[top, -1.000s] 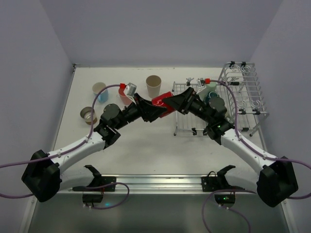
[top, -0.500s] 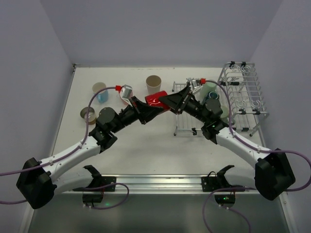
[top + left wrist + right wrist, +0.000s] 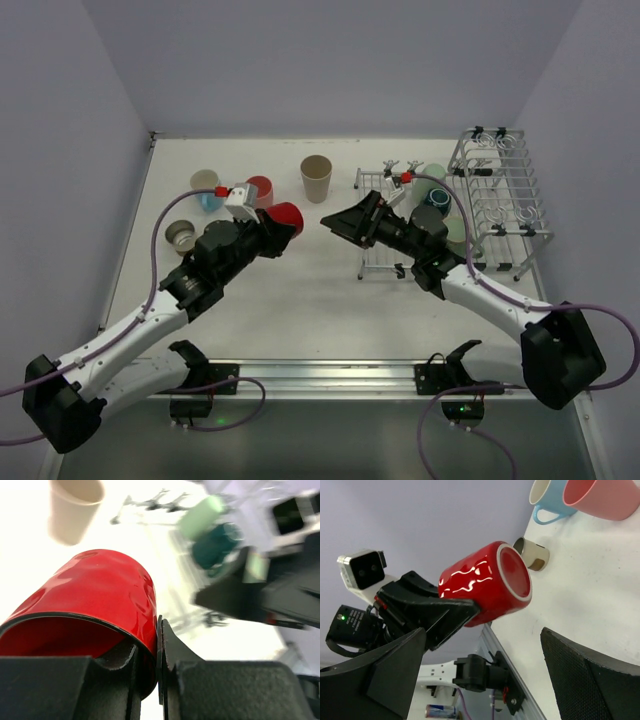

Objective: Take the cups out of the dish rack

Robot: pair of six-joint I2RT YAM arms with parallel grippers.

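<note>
**Top view.** The left fingers point(image 3: 262, 236) were closed on the rim of the red cup point(image 3: 285, 217). They held it tilted in the air over the left half of the worktop point(image 3: 300, 300), well apart from the dish rack point(image 3: 500, 200). The right fingers point(image 3: 345, 222) stood wide open and empty, pointing at the red cup from just beside the rack. A pink cup point(image 3: 259, 188), a blue mug point(image 3: 208, 192), a beige tumbler point(image 3: 316, 177) and a small beige cup point(image 3: 182, 236) stood on the worktop. A teal cup point(image 3: 437, 198) and a sage green cup point(image 3: 431, 178) remained in the rack.

**Left wrist view.** One finger sat inside the mouth and the other outside, pinching only the cup wall. Judgement: this thin hold could let the cup swing, so the wrist should turn slowly.

**Right wrist view.** The cup's base faced this camera and its side lay nearly level. The spread fingers point(image 3: 580, 675) held nothing.

**Recommendation (judgement).**
- The step in hand appeared to be setting the red cup down among the unloaded cups.
- Level the cup first, then lower it onto a bare patch of worktop.
- Keep it clear of the pink cup, which sat nearest.
- Release only once the cup rests on the worktop.
- The right arm should keep out of that path.
</note>
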